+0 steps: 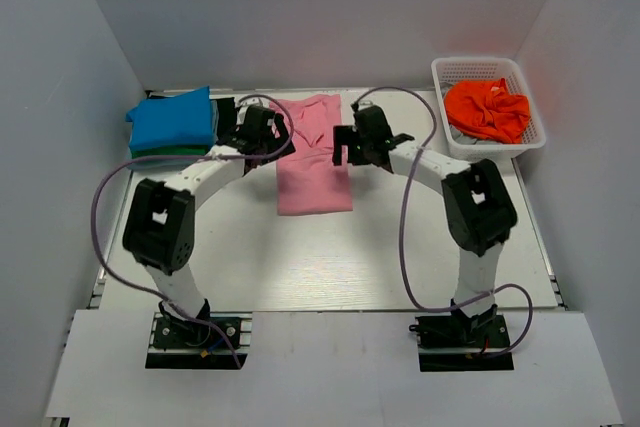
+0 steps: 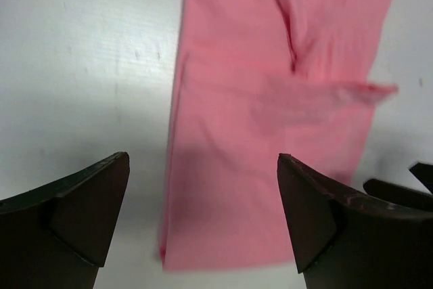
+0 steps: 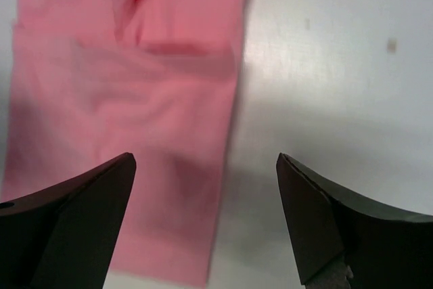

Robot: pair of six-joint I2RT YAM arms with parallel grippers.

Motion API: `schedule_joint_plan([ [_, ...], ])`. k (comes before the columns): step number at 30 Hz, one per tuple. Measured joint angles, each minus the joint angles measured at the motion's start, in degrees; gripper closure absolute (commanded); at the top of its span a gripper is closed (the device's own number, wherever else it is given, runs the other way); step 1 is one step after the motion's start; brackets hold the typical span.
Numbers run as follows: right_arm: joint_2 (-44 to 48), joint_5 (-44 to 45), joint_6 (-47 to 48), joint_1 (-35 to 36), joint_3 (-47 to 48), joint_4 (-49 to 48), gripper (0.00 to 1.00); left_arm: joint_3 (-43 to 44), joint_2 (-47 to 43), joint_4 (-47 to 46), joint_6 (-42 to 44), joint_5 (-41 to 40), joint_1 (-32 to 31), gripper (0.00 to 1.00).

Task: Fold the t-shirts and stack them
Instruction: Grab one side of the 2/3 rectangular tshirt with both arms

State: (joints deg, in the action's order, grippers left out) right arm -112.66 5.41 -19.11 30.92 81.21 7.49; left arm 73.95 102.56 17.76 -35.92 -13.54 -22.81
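Pink t-shirt [image 1: 313, 157]: folded lengthwise, laid flat mid-surface [image 1: 300, 267].
L tool [image 2: 201, 160]: fingers apart, at shirt's left edge.
R tool [image 3: 205, 159]: fingers apart, at right edge.
Blue t-shirt [image 1: 172, 119]: stacked on green t-shirt [image 1: 170, 151], far left.
Orange t-shirt [image 1: 487, 109]: held in basket [image 1: 445, 69], far right.

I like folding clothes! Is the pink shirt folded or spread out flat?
Partly folded. The pink t-shirt lies on the table as a long narrow strip, its sides turned in over the middle.
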Motion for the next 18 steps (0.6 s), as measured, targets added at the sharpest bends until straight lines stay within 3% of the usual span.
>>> schedule_joint_plan([
  [5, 11.4, -5.8, -2.7, 0.0, -16.8, -0.2, 0.1, -14.8, -11.7, -2.3, -0.2, 8.5, -1.3, 0.0],
  [9, 14.5, -10.6, -4.7, 0.0, -23.3, -0.5, 0.1, -24.5, -15.0, -3.9, -0.7, 13.5, -2.3, 0.0],
  [15, 12.5, -16.2, -7.0, 0.0, -25.2, -3.5, 0.18, -27.7, -14.1, -4.0, -1.5, 16.4, -2.8, 0.28],
  [18, 11.3, -17.9, -8.1, -0.1, -25.1, -5.8, 0.28, -27.7, -12.6, -5.3, -1.7, 16.8, -2.9, 0.41],
])
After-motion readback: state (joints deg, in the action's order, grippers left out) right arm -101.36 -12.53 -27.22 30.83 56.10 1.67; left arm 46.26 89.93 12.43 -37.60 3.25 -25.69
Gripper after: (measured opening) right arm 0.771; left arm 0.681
